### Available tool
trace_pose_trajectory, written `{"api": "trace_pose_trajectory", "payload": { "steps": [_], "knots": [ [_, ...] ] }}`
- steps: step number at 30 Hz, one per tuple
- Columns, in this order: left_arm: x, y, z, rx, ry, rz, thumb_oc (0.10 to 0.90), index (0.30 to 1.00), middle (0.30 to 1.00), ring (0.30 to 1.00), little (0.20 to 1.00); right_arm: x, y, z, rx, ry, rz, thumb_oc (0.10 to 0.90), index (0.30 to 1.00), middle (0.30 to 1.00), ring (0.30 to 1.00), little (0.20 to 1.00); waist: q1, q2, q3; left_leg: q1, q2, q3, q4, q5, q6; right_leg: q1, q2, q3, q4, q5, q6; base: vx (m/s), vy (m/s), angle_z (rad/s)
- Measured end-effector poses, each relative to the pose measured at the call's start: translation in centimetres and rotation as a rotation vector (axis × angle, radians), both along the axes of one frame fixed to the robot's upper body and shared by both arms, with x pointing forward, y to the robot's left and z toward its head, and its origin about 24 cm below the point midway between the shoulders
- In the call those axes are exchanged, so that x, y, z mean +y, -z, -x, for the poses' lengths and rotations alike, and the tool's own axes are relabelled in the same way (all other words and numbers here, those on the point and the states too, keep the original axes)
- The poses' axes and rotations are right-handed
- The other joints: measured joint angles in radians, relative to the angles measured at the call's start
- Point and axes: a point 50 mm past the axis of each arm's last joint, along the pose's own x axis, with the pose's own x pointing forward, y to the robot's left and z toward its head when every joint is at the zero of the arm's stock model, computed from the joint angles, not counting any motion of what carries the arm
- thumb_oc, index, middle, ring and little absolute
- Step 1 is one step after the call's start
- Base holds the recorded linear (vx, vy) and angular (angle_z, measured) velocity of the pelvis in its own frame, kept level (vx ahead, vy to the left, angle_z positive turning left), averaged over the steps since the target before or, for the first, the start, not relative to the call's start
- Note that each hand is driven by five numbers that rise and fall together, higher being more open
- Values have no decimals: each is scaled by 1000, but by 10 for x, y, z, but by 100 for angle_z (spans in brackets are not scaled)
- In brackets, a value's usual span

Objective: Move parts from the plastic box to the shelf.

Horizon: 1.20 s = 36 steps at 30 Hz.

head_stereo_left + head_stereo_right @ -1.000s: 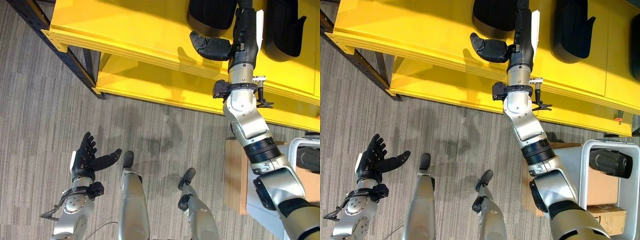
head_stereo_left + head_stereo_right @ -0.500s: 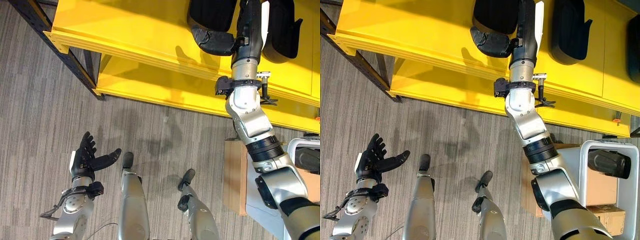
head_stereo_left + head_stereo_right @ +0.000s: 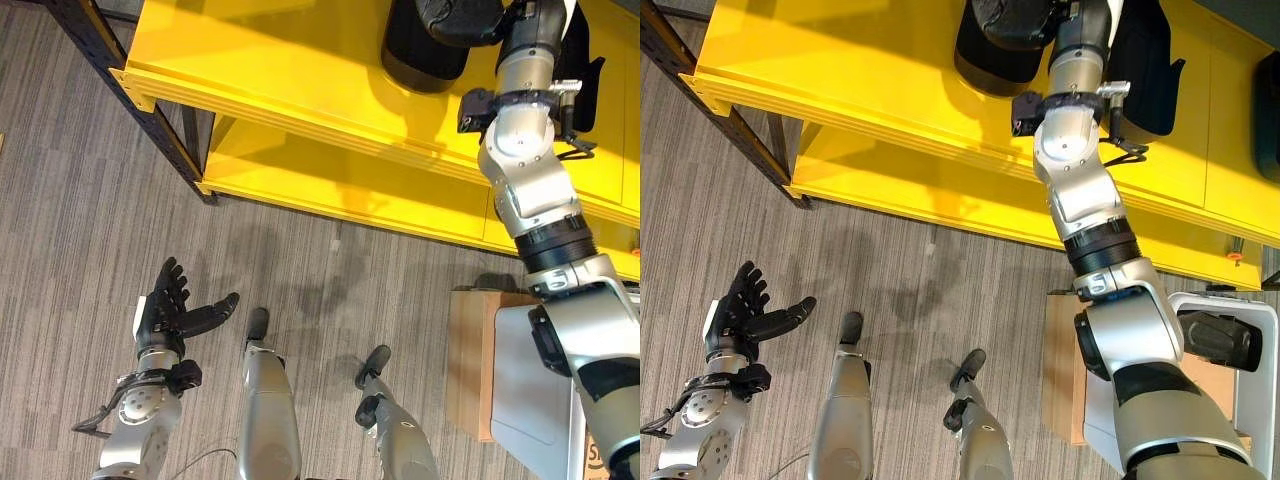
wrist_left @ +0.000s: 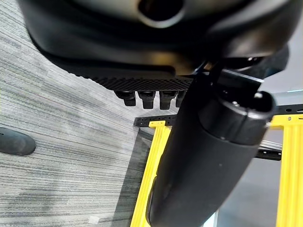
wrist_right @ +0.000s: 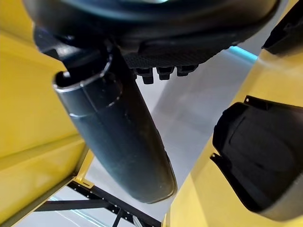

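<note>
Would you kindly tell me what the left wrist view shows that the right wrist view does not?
The left wrist view has the grey striped carpet floor beyond the open left hand. The right wrist view has a black moulded plastic part lying on the yellow shelf, past the open right hand, which holds nothing. Both share a dark hand with its thumb straight, and yellow pieces of the shelf behind it.
</note>
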Motion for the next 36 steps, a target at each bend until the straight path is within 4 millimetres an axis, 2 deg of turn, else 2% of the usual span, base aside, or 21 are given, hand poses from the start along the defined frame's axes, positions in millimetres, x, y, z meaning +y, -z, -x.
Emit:
{"api": "trace_pose_trajectory", "payload": {
  "steps": [3,6,13,19,23,26,36],
  "knots": [
    [0,-1,-1,-9,2,0,900,1000,1000,1000,1000,-1,-5,-7,36,4,-18,900,1000,1000,1000,1000,3,1,-1,2,0,-2,-3,1,-1,2,0,-3,0,-2,0,0,0,0],
    [1,-1,-1,-12,16,1,900,1000,1000,1000,1000,-11,2,-17,116,-5,-70,900,1000,1000,1000,1000,26,2,-1,14,-2,-7,-22,6,-3,11,0,-12,-1,-10,-3,43,-5,7],
    [4,4,4,2,-2,35,900,1000,1000,1000,1000,-26,14,-28,216,-3,-174,900,1000,1000,1000,1000,47,4,-7,13,-6,-17,-38,11,-4,15,-1,-24,-4,-18,3,40,-12,6],
    [3,4,4,2,12,35,900,1000,1000,1000,1000,-39,15,-29,233,23,-198,900,1000,1000,1000,1000,60,16,-11,11,-18,-32,-70,29,-7,13,-9,-47,-5,-24,8,36,-11,11],
    [3,5,4,0,14,35,900,1000,1000,1000,1000,-70,14,-27,254,107,-222,900,1000,1000,1000,1000,101,37,-21,9,-24,-37,-84,32,-7,13,-12,-57,-12,-25,13,26,-4,7],
    [3,5,6,-6,14,34,900,1000,1000,1000,1000,-84,10,-25,265,165,-206,900,1000,1000,1000,1000,106,53,-28,1,-33,-53,-90,36,-7,15,-16,-74,-15,-28,16,21,-9,15],
    [2,4,5,-9,18,34,900,1000,1000,1000,1000,-110,-10,-16,261,268,-147,900,1000,1000,1000,1000,127,53,-29,-15,-44,-67,-97,37,-6,11,-23,-92,-16,-35,26,30,-8,6]
  ]
}}
